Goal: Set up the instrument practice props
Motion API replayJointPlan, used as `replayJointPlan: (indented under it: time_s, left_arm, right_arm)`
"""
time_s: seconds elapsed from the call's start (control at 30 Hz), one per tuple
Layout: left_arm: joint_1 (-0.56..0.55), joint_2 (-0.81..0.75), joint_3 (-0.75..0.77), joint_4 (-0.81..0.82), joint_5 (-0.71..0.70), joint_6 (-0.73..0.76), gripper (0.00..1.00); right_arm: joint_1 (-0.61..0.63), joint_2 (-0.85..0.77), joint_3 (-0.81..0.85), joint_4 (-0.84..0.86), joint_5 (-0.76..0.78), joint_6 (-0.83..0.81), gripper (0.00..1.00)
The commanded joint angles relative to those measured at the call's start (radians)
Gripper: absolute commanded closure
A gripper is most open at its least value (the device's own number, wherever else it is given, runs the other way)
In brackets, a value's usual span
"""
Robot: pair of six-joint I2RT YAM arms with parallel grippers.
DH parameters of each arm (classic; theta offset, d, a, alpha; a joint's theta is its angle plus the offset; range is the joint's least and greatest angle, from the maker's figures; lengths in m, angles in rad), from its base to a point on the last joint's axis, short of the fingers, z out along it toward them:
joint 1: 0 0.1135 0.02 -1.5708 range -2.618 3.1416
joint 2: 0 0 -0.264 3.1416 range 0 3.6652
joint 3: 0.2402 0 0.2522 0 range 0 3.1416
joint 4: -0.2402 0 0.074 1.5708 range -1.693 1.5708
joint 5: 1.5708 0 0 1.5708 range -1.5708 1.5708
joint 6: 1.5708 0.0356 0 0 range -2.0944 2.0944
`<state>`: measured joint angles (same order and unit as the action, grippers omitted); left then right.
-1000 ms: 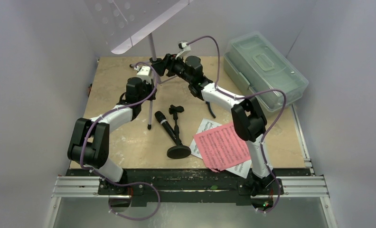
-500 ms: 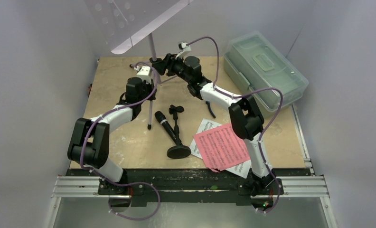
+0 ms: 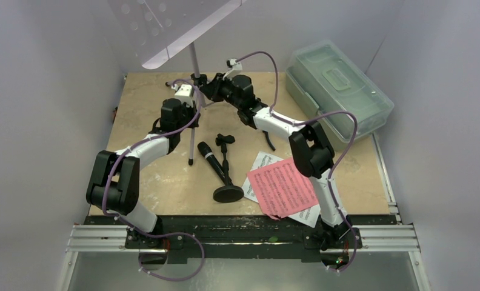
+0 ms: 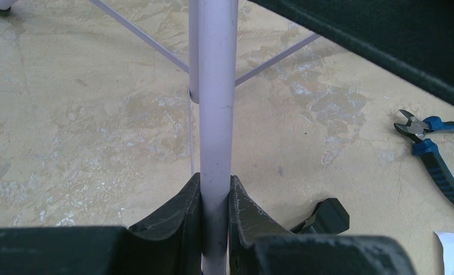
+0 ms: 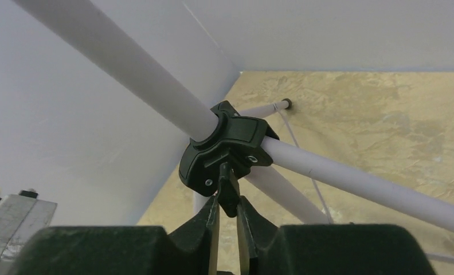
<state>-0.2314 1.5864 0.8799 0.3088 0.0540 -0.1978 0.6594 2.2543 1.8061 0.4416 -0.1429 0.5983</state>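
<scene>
Nearest the arm bases, well short of either pincer, the pink and white music sheets [image 3: 283,185] lie flat on the tabletop [image 3: 159,176], pink on top; just left of them the mic stand [image 3: 227,182] lies on its side, microphone [image 3: 208,156] just beside its shaft; further out, the left pincer [image 4: 215,186] is squeezed nearly closed around a lavender tube of the music stand [image 4: 214,86], fingers touching both sides; blue-handled pliers [image 4: 437,154] lie off to its right; beyond, the right pincer [image 5: 229,200] is nipped tight on a little tab under the stand's black hub [image 5: 224,143]; the hole-punched tray [image 3: 165,24] tilts high above both; the clear plastic box [image 3: 337,88] sits well right of the right pincer.
</scene>
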Motion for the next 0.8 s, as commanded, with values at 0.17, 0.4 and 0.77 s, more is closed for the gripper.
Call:
replayJointPlan:
  time_s: [0.17, 0.4, 0.77]
  left_arm:
    - [0.001, 0.029, 0.000, -0.100, 0.012, -0.053, 1.00]
    - [0.001, 0.027, 0.002, -0.096, 0.026, -0.063, 1.00]
    - [-0.001, 0.011, -0.144, 0.028, 0.022, 0.061, 1.00]
  right_arm:
    - [-0.068, 0.008, -0.076, 0.280, -0.094, 0.825, 0.81]
    - [-0.086, 0.018, -0.164, 0.497, -0.098, 1.142, 0.56]
    - [-0.115, -0.162, -0.297, 0.243, -0.239, 0.598, 0.26]
